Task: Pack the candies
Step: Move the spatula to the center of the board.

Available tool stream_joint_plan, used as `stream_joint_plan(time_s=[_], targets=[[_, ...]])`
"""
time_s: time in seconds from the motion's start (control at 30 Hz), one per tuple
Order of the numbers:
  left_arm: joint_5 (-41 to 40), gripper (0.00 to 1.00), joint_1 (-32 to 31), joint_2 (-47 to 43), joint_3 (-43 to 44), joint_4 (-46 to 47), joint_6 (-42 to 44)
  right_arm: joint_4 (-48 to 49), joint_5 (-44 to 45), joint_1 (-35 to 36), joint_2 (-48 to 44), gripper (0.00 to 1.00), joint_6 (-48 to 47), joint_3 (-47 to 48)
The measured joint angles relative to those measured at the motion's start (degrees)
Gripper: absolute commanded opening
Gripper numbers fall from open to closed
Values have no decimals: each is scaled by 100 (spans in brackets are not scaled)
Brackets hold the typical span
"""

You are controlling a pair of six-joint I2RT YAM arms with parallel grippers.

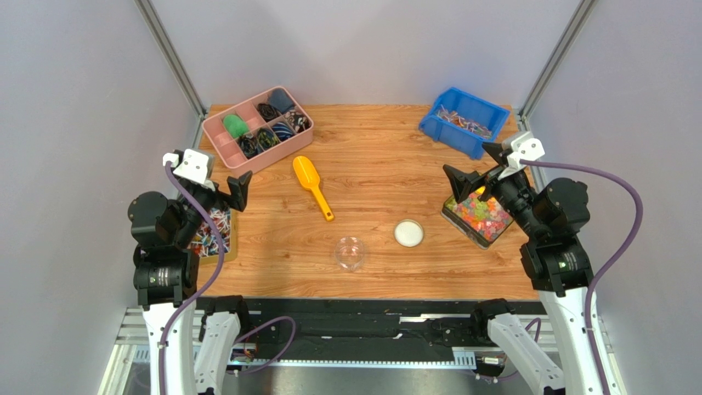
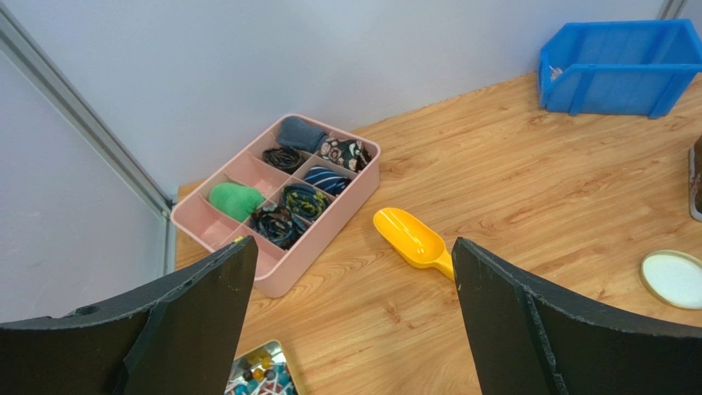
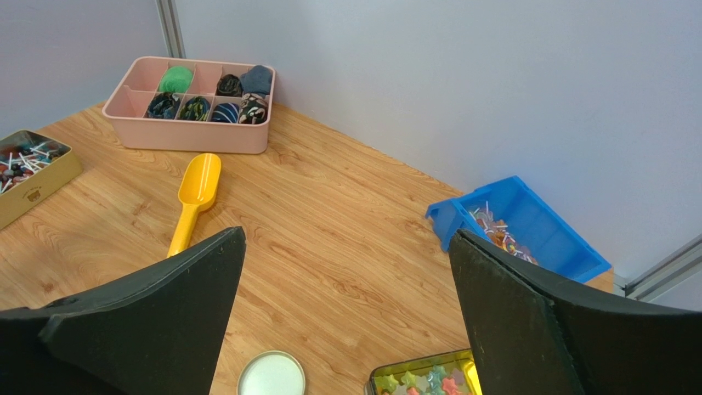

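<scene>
From above, my left arm (image 1: pixel 169 220) covers most of the candies (image 1: pixel 216 234); the right wrist view crops the gummy tin (image 3: pixel 416 363) below.

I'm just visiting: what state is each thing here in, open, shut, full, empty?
left gripper: open, holding nothing.
right gripper: open, holding nothing.
clear jar: upright, lid off, looks empty.
white lid: lying flat, apart from the jar.
yellow scoop: lying flat, empty.
candy tin: open, candies inside.
gummy tin: open, filled.
blue bin: open, partly filled.
pink tray: some compartments filled, some empty.
</scene>
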Motion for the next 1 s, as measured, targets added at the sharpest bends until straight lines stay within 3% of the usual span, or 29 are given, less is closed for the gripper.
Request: stream_joint_plan(time_s=[0.13,0.27,0.53,1.0], targets=[[-13,98,0,190,68,-50,59,50,-7,2,402,95,131,15],[-179,98,4,1014,612,-260,264,-2,15,146,1062,93,304,144],[-702,99,11,1703,332,-221,636,-177,931,1996,2645,91,72,772],[-857,99,11,1661,-262,-44,828,-286,1711,3080,7031,80,129,3416]])
